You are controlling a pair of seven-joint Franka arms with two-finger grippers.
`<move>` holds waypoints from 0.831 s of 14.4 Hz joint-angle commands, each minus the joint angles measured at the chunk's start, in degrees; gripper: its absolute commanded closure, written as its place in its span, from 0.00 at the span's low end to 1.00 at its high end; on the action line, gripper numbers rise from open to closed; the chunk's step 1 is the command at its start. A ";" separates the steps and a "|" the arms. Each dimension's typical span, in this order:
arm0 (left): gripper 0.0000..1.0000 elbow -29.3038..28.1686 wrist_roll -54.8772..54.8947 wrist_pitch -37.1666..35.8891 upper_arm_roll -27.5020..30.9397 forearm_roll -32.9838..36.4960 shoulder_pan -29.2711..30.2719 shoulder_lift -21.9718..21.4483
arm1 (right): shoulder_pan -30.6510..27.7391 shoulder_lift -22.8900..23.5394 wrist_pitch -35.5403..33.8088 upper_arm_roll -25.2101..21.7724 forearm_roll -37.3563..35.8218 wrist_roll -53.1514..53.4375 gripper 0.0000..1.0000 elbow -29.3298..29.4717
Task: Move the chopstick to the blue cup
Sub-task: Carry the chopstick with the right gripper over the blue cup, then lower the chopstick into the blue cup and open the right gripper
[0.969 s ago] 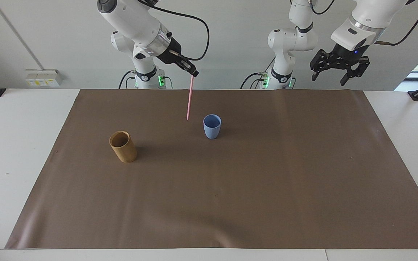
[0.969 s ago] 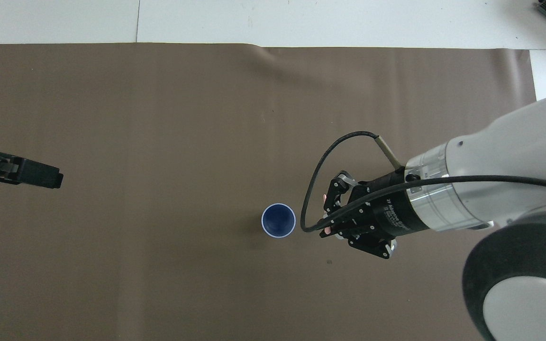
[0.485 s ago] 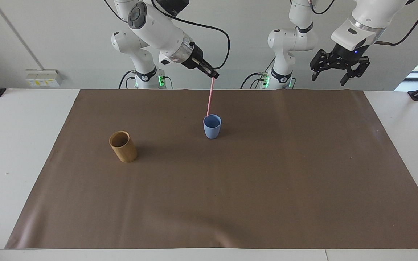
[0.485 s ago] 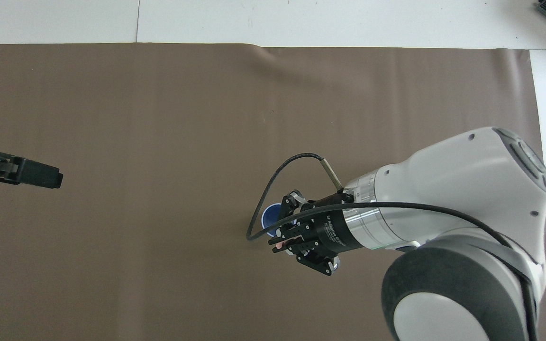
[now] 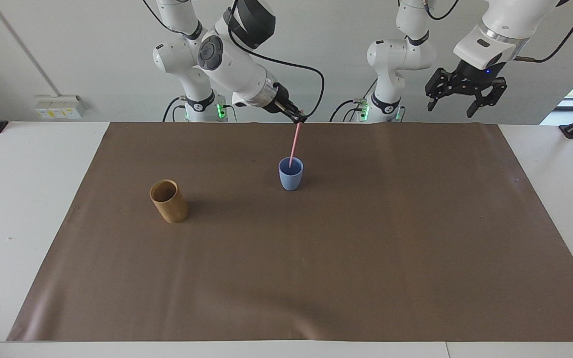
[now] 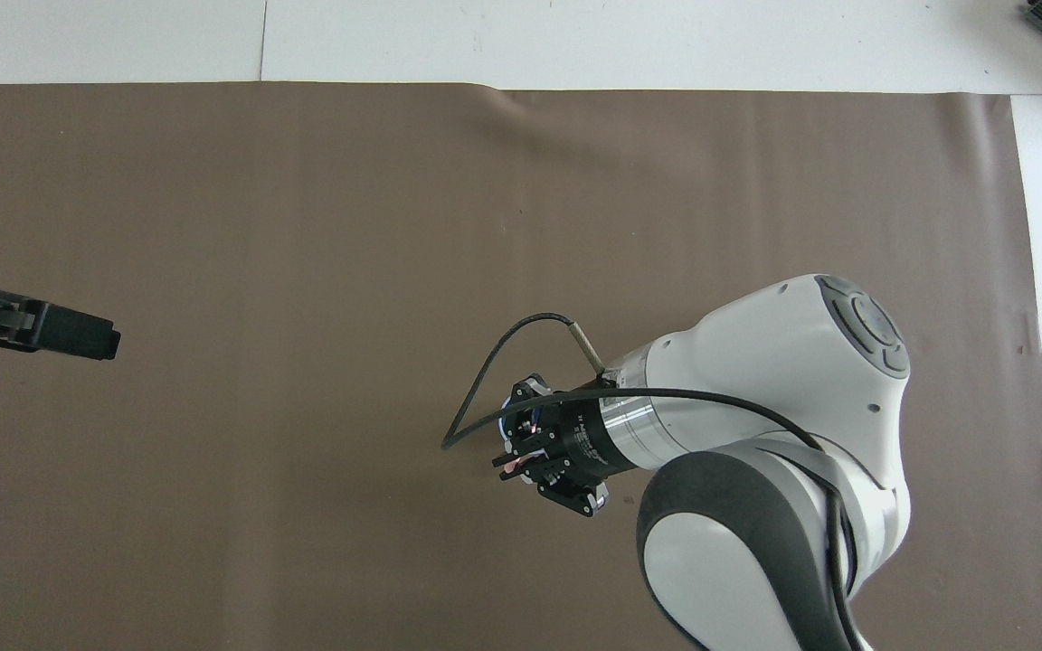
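The pale-pink chopstick (image 5: 294, 144) hangs almost upright, its lower end inside the mouth of the light-blue cup (image 5: 291, 178). My right gripper (image 5: 301, 119) is shut on the chopstick's top end, directly over the cup. In the overhead view the right gripper (image 6: 514, 463) covers nearly all of the cup, and only a pink tip of the chopstick (image 6: 512, 465) shows. My left gripper (image 5: 465, 97) waits open high over the left arm's end of the table, and its tip (image 6: 78, 333) shows in the overhead view.
A tan-brown wooden cup (image 5: 168, 201) stands on the brown mat (image 5: 316, 258), toward the right arm's end and farther from the robots than the blue cup. White table (image 5: 28, 199) surrounds the mat.
The right gripper carried the chopstick sideways toward the left arm's end and lower, from beside the blue cup to over it. The stick's lower end has gone into the cup. The left arm stayed still.
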 commanded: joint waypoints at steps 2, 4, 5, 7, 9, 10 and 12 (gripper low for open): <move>0.00 -0.45 0.62 -0.03 -0.58 0.74 1.04 -0.60 | 0.01 -0.54 3.49 -0.17 1.85 -3.01 1.00 -3.55; 0.00 -0.45 0.62 -0.03 -0.58 0.74 1.04 -0.60 | 0.09 0.87 5.24 -0.17 1.94 -3.01 1.00 -3.55; 0.00 -0.45 0.62 -0.03 -0.58 0.74 1.04 -0.60 | 0.70 1.05 5.59 -0.17 1.94 -2.92 1.00 -3.55; 0.00 -0.45 0.62 -0.03 -0.58 0.74 0.95 -0.60 | 0.71 1.13 5.60 -0.17 1.94 -2.84 0.65 -3.55; 0.00 -0.45 0.54 -0.03 -0.58 0.65 1.04 -0.60 | 0.71 1.22 5.16 -0.17 1.85 -2.75 0.00 -3.37; 0.00 -0.45 0.62 -0.21 -0.58 0.74 1.04 -0.60 | 0.10 1.40 4.81 -0.17 1.76 -3.18 0.00 -3.02; 0.00 -0.45 0.54 -0.21 -0.58 0.65 1.04 -0.60 | -0.52 1.75 4.54 -0.34 1.15 -3.27 0.00 -1.62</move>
